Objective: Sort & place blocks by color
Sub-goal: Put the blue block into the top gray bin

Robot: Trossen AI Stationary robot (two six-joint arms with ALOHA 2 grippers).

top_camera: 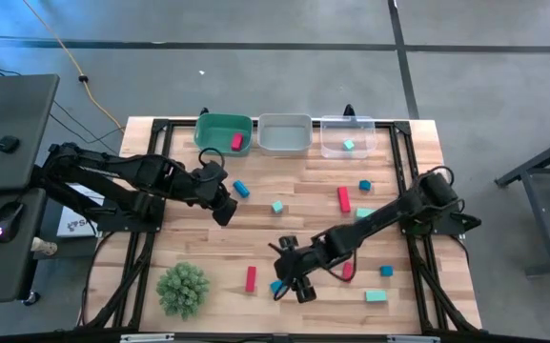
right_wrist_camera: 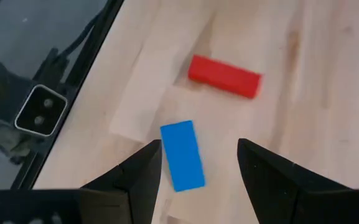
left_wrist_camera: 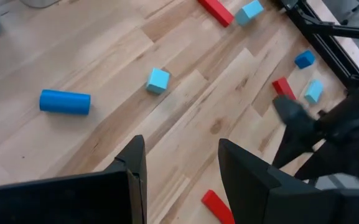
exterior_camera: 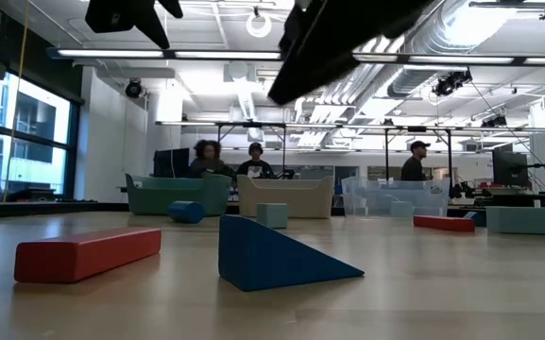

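Note:
Small red, blue and teal blocks lie scattered flat on the wooden table. My right gripper (top_camera: 289,284) (right_wrist_camera: 199,146) is open and hovers near the table's near edge, above a blue wedge block (right_wrist_camera: 182,154) (exterior_camera: 281,255) that sits beside a red bar (right_wrist_camera: 224,76) (top_camera: 251,277). My left gripper (top_camera: 224,211) (left_wrist_camera: 182,146) is open and raised over the table's left middle, near a blue cylinder (left_wrist_camera: 65,102) and a teal cube (left_wrist_camera: 158,80). One red block (top_camera: 236,141) lies in the green bin and one teal block (top_camera: 349,145) in the clear bin.
A green bin (top_camera: 219,124), a grey bin (top_camera: 284,124) and a clear bin (top_camera: 365,129) stand in a row at the far edge. A green spiky ball (top_camera: 182,289) sits at the near left. More blocks lie on the table's right half. People sit beyond the table.

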